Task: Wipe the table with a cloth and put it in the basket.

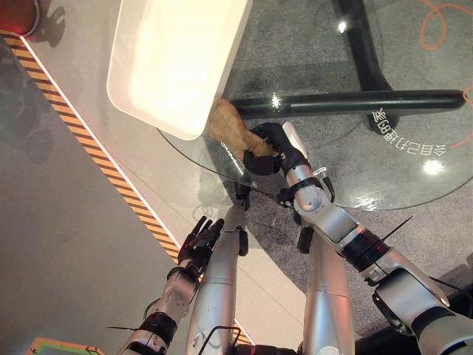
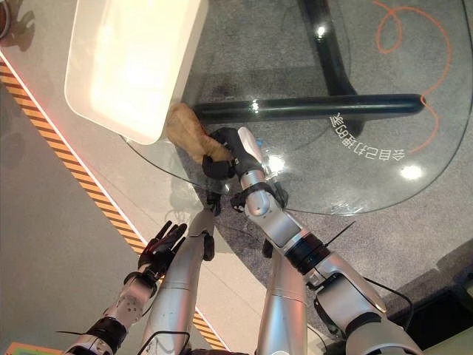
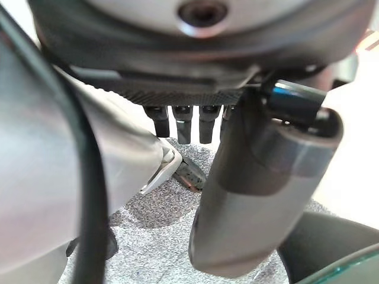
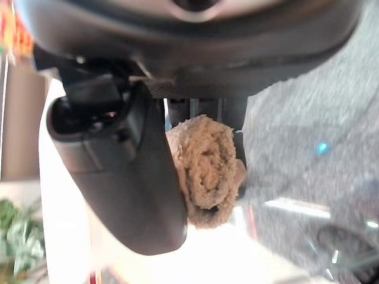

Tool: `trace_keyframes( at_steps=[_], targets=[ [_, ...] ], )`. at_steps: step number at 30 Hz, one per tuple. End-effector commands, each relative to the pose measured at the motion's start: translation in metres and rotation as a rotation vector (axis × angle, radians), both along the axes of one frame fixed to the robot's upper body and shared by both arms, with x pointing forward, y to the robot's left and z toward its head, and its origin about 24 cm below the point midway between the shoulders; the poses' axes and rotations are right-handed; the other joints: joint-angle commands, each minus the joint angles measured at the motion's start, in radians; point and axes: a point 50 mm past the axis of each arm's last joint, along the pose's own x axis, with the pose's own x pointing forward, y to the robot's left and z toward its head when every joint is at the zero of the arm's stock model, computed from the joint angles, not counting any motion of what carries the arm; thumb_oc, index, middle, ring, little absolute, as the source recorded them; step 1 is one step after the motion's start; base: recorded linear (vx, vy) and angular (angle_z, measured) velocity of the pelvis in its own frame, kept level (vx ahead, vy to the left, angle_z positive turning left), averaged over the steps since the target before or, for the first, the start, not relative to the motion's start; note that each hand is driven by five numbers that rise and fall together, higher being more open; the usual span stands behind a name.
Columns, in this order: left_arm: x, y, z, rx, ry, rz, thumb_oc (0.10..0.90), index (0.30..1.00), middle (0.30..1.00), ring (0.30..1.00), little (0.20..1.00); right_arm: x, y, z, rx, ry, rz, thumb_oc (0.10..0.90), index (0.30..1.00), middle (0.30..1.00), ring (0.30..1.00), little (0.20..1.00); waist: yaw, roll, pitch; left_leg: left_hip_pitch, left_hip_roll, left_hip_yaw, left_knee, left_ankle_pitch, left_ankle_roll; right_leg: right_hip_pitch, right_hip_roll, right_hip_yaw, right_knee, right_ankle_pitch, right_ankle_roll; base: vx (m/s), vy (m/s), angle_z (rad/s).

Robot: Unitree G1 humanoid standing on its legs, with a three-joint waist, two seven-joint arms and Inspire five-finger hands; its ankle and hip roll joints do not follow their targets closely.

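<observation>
The right robot hand reaches over the near edge of the round, clear glass table and has its dark fingers and thumb curled round a bunched tan terry cloth; the right wrist view shows the cloth rolled into a thick wad, pinched between the thumb and the row of fingers. The cloth is held up above the glass at the table's near-left part, its far end touching or slipping just under the lower corner of a white, rectangular, shallow plastic basket, which sits on the table's left side and overhangs the glass edge. Whether the cloth touches the basket wall cannot be told. Through the glass show the table's dark tubular base bar and grey speckled carpet. The left robot hand hangs low beside the table, well apart from the cloth, with its fingers straight and relaxed and nothing in them. Left of the table runs an orange-and-black striped floor tape along a pale floor strip.
</observation>
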Motion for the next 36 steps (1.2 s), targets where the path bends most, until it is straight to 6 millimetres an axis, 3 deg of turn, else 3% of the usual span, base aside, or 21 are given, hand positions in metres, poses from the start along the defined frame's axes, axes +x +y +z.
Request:
trace_keyframes(
  at_steps=[1,12,27,29,30,36],
  targets=[
    [-0.025,-0.03,-0.018,-0.013,0.076,-0.145,0.8,0.9,0.9,0.9,0.9,-0.011,0.018,0.03,0.03,-0.125,0.11,0.1,0.3,0.3,0.3,0.2,-0.014,0.007,-0.015,-0.005,-0.058,0.089,0.199,-0.24,0.033,0.003,0.056,-0.009,-0.204,0.143,0.061,0.0,0.0,0.0],
    [-0.022,-0.025,-0.017,-0.028,0.065,-0.126,0.8,0.9,0.9,0.9,0.9,-0.01,0.012,0.024,0.077,-0.111,0.076,0.1,0.3,0.3,0.3,0.2,-0.013,-0.002,-0.015,0.005,-0.054,0.087,0.195,-0.239,0.034,0.014,0.051,-0.013,-0.208,0.149,0.066,0.0,-0.002,0.03],
    [-0.031,-0.003,-0.017,-0.116,-0.017,-0.039,0.8,0.9,0.9,0.9,0.9,-0.017,-0.009,0.039,0.16,-0.167,0.027,0.1,0.3,0.3,0.3,0.2,-0.025,-0.014,-0.015,0.069,-0.046,0.089,0.165,-0.239,0.028,0.075,0.065,-0.017,-0.222,0.14,0.062,0.0,-0.005,0.0],
    [-0.03,-0.007,-0.013,-0.177,-0.072,-0.065,0.8,0.9,0.9,0.9,0.9,-0.019,-0.014,0.038,0.16,-0.159,0.005,0.1,0.3,0.3,0.3,0.2,-0.026,-0.017,-0.015,0.078,-0.043,0.089,0.154,-0.234,0.027,0.085,0.068,-0.021,-0.224,0.138,0.06,-0.06,-0.036,-0.04],
    [-0.024,-0.008,-0.008,-0.185,-0.099,-0.068,0.8,0.9,0.9,0.9,0.9,-0.018,-0.014,0.044,0.158,-0.177,0.007,0.1,0.3,0.3,0.3,0.2,-0.03,-0.02,-0.015,0.048,-0.045,0.097,0.144,-0.201,0.033,0.058,0.065,-0.026,-0.239,0.169,0.052,-0.08,-0.029,-0.05],
    [-0.038,-0.001,-0.009,-0.249,-0.143,-0.032,0.8,0.9,0.9,0.9,0.9,-0.029,-0.023,0.034,0.166,-0.159,0.02,0.1,0.3,0.3,0.3,0.2,-0.033,-0.026,-0.015,0.115,-0.036,0.086,0.13,-0.23,0.024,0.123,0.078,-0.029,-0.236,0.127,0.053,-0.01,-0.04,-0.03]
  ],
)
